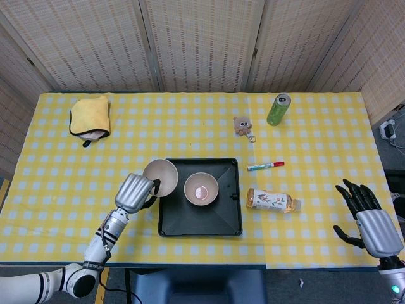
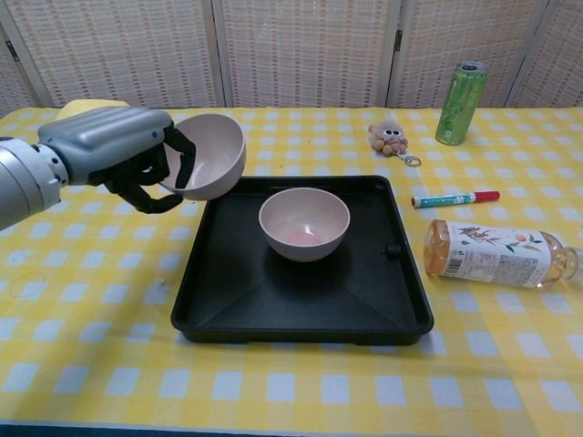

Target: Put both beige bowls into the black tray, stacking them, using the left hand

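One beige bowl [image 1: 201,188] [image 2: 304,223] sits upright inside the black tray [image 1: 200,221] [image 2: 301,300], toward its back. My left hand [image 1: 135,192] [image 2: 123,155] grips the second beige bowl [image 1: 161,175] [image 2: 209,155] by its rim and holds it tilted in the air above the tray's back-left corner. My right hand [image 1: 373,221] hovers open at the table's right front edge, far from the tray, and only the head view shows it.
A bottle [image 1: 272,201] [image 2: 496,254] lies just right of the tray, with a red-capped marker [image 1: 265,166] [image 2: 455,198] behind it. A plush toy [image 1: 242,125] [image 2: 390,137] and green can [image 1: 278,109] [image 2: 457,89] stand at the back right. A yellow cloth [image 1: 89,116] lies at the back left.
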Robot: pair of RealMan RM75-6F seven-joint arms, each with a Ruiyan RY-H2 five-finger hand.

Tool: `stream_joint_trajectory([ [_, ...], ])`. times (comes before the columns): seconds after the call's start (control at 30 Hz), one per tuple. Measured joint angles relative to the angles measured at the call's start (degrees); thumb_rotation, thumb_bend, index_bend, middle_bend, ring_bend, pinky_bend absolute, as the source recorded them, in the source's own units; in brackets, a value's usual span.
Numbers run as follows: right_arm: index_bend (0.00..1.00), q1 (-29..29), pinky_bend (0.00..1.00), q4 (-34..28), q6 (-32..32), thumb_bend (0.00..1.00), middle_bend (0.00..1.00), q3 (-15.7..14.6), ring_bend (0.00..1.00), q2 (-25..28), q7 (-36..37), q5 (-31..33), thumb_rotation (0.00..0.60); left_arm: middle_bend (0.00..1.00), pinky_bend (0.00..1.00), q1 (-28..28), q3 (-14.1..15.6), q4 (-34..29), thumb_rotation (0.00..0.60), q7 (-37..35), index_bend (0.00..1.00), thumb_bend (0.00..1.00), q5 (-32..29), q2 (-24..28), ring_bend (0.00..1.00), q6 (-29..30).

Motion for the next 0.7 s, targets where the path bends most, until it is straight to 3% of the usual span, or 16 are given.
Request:
stream_joint_trajectory([
  [0.3, 0.0, -2.19, 0.0, 0.52, 5.23, 0.31, 0.0, -0.85, 0.0, 1.51, 3.96, -3.23, 0.6, 1.0, 1.0, -2.63, -0.76, -4.1, 0.6, 6.82, 0.67, 0.54, -1.36, -3.35, 1.0, 1.68],
  [0.7, 0.0, -2.43, 0.0, 1.36, 5.69, 0.31, 0.0, -0.69, 0.0, 2.14, 6.02, -2.88, 0.6, 1.0, 1.0, -7.26, -2.23, 0.34, 0.6, 11.33, 0.66, 0.54, -7.54, -10.22, 1.0, -0.42],
])
